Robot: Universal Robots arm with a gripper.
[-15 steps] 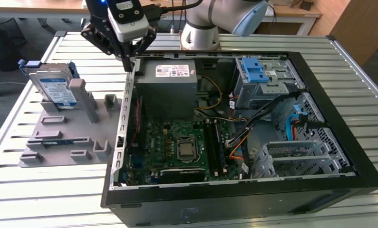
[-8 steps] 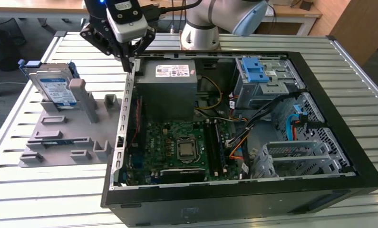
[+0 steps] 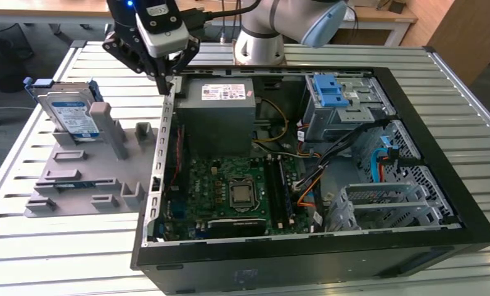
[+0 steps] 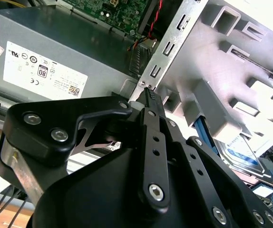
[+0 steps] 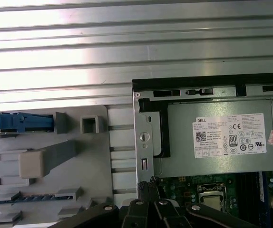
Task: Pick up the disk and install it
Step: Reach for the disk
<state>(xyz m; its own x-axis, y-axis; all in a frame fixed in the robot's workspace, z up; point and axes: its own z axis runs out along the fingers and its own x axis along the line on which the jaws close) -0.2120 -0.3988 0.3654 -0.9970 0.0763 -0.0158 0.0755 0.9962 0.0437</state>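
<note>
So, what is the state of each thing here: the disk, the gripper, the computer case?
disk: standing upright in the grey holder, not gripped.
gripper: fingers shut, holding nothing, above the case's edge.
computer case: lying on its side, open on top.

The light is uneven. In the first wrist view the metal table point(image 5: 127, 42) shines almost white at 12 o'clock. In the exterior view the computer case point(image 3: 269, 268) is shadowy inside, darkest near 4 o'clock. In the second wrist view the black gripper point(image 4: 150, 95) looks very dark at 6 o'clock.
</note>
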